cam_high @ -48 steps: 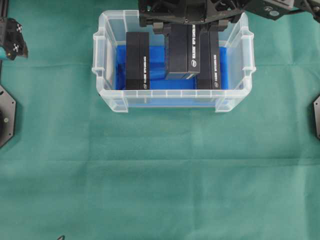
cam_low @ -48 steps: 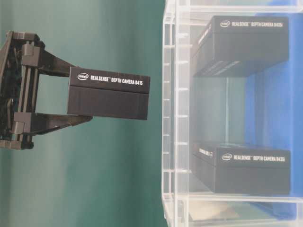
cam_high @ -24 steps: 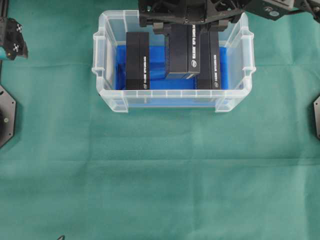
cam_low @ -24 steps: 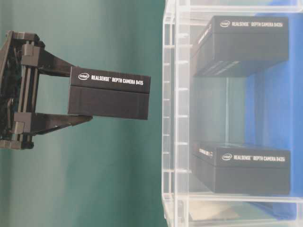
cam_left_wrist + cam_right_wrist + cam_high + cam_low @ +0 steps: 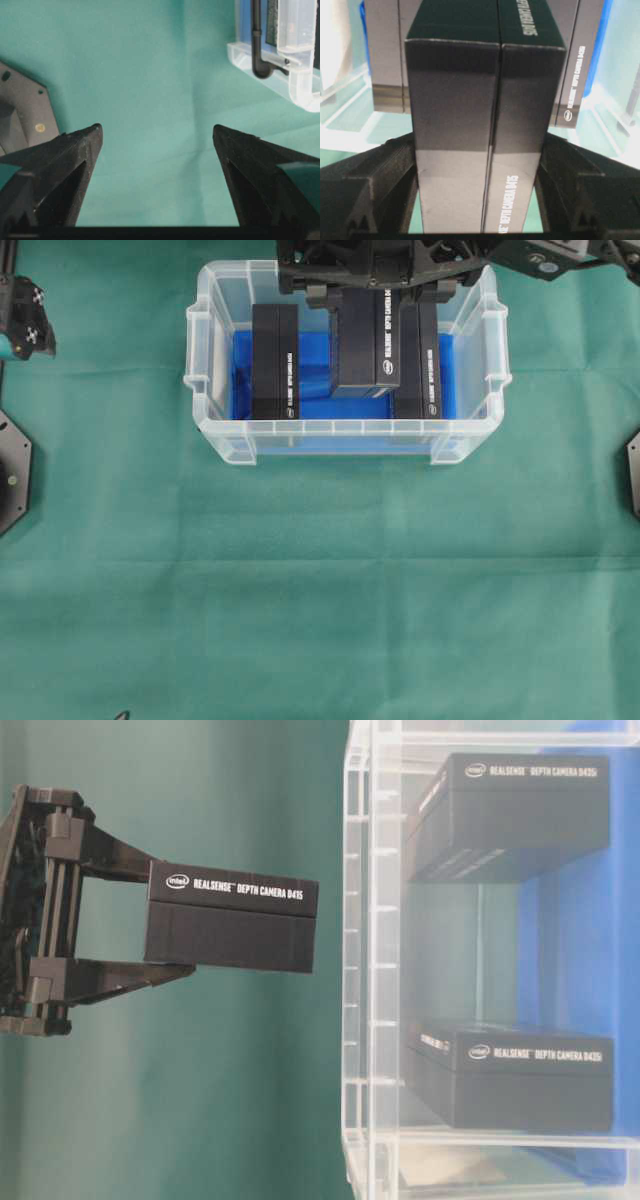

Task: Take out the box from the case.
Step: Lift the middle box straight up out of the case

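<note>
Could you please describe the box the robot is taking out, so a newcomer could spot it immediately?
Find the clear case on the green cloth. Of three black boxes there, it is the middle box, clamped in the right pincer and lifted above the rim; its neighbours stand on the blue floor.

Creased green cloth [image 5: 320, 620] covers the whole tabletop.

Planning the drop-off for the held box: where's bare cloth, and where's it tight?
Free: the green cloth in front of the case, and the strips on each side of it. Crowded: inside the case, two boxes stand with the right gripper holding the box above them.
</note>
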